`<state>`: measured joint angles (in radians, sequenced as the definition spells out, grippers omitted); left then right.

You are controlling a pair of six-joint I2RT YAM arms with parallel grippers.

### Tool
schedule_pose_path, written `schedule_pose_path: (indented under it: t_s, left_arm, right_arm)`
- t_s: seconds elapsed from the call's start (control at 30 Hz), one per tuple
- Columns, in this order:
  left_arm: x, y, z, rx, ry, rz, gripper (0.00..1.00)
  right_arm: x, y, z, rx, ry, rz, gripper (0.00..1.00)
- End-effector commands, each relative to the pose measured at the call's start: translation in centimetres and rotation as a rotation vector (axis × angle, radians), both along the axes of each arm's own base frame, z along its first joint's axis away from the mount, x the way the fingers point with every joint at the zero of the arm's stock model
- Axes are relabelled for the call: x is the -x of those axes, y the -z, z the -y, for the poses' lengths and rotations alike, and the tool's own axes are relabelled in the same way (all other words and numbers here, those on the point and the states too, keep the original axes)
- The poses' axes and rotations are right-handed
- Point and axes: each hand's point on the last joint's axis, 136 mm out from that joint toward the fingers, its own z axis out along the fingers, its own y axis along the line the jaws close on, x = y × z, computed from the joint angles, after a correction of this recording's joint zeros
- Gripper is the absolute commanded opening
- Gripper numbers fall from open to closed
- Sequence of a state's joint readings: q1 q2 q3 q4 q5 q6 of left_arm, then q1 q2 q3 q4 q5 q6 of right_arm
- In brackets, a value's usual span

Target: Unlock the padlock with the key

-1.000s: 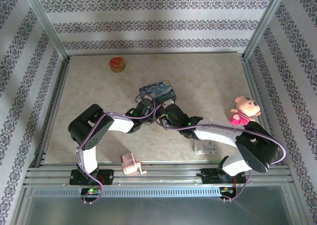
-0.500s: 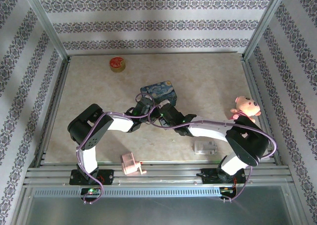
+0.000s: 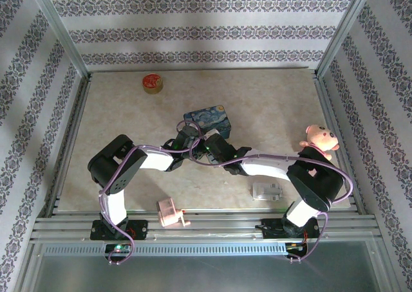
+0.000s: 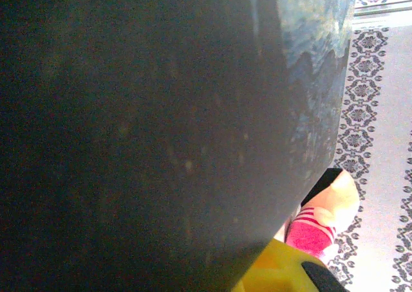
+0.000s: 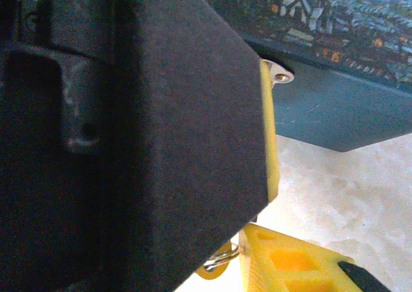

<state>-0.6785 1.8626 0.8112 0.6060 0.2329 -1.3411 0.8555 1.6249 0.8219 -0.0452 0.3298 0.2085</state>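
Silvery metal: a small tab with a hole [image 5: 281,77] pokes out past the yellow edge of my black pad [image 5: 161,144], upper middle of the right wrist view. A thin wire ring [image 5: 221,260] hangs at the bottom edge. I cannot tell whether either belongs to the key or the padlock.
Task things: the padlock and the key are too small to pick out from above. I judge they sit in the crowded gap where my two grippers meet, centre of the top view, just below the blue tin [image 3: 207,118].
Right gripper: my right gripper [image 3: 210,143] lies close against the tin's lower edge. I cannot tell whether its fingers are clenched or released.
Left gripper: my left gripper [image 3: 185,137] is just left of it, nearly touching. A close dark blur hides its fingers in its wrist view, with a pink plush toy [image 4: 322,221] at lower right, so I cannot tell its grip.
Just changed: over the last second my right elbow has folded in toward centre frame. The left arm has hardly moved.
Meaning: I judge this is lining the key up with the keyhole; nothing tells me the shackle has sprung.
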Motion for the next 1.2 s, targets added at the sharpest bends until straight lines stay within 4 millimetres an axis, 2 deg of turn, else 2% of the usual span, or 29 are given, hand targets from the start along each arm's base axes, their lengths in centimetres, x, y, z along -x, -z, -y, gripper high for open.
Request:
schedule_pose_path:
  t_s: [0.0,0.1,0.27,0.43,0.63,0.73,0.9,1.13,1.17]
  left_arm:
    - [0.6,0.4,0.5,0.027,0.027,-0.068,0.0]
    - [0.8,0.6,0.5,0.025,0.035,-0.076,0.0]
    - [1.1,1.0,0.3,0.016,0.041,-0.086,0.0]
    - [1.3,1.2,0.3,0.017,0.05,-0.087,0.02]
    - [1.4,1.2,0.5,0.025,0.056,-0.087,0.03]
    - [1.4,1.2,0.5,0.024,0.056,-0.085,0.03]
    - [1.3,1.4,0.5,0.033,0.049,-0.088,0.07]
    - [1.4,1.4,0.1,0.029,0.036,-0.084,0.28]
    - [1.4,1.4,0.0,0.028,0.034,-0.083,0.34]
  right_arm:
    - [-0.9,-0.6,-0.1,0.031,0.011,0.051,0.26]
    - [-1.1,-0.8,-0.1,0.028,0.016,0.064,0.16]
    - [-1.5,-1.7,-0.4,-0.038,0.021,0.058,0.11]
    - [-1.9,-2.6,-0.7,-0.252,0.028,-0.022,0.06]
    - [-2.7,-3.3,0.5,-0.608,0.081,-0.187,0.0]
    - [-2.8,-3.2,0.5,-0.692,0.074,-0.246,0.0]
    - [-2.7,-2.6,0.2,-0.727,0.074,-0.296,0.0]
    - [-2.7,-2.0,0.6,-0.717,0.106,-0.299,0.0]
    - [-2.6,-2.0,0.7,-0.713,0.108,-0.299,0.0]
